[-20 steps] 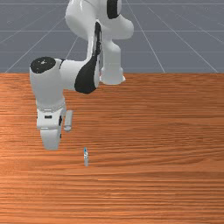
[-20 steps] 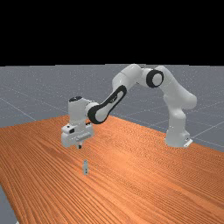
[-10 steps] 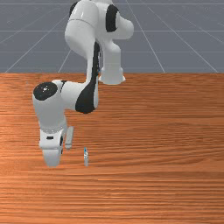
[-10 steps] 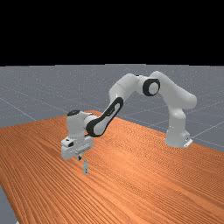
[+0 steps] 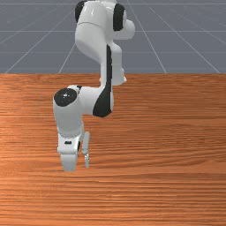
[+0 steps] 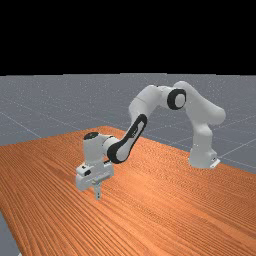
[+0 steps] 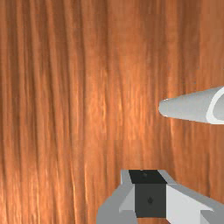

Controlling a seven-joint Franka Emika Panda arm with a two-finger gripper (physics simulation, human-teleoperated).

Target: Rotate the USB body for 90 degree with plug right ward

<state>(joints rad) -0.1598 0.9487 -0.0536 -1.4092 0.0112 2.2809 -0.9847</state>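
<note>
As you look across in the front view, you have a counter [image 5: 172,185] of orange-brown wood, its grain running from one side of the picture to the other. Its straight back edge meets a grey floor [image 5: 154,35] crossed by pale lines, and the arm's base [image 6: 202,156] stands close to that edge. If you turn to the far view, you get two more edges: one slants down at the lower left with grey floor past it, the other drops away on the right behind the base. Above the floor's horizon, the background [image 6: 125,35] is black.

Your USB body [image 6: 98,194] appears upright on the wood, well in from those edges. You have a wide stretch of wood on the front view's right of it, and more toward the picture's bottom. On the front view's left, the arm's hand sits just beside it, so that side is tight for you. The claw [image 6: 94,176] points down, low over the counter; I can't tell you whether it is open or closed. In the wrist view you can see wood between the claw and the USB body, which are near each other but apart.
</note>
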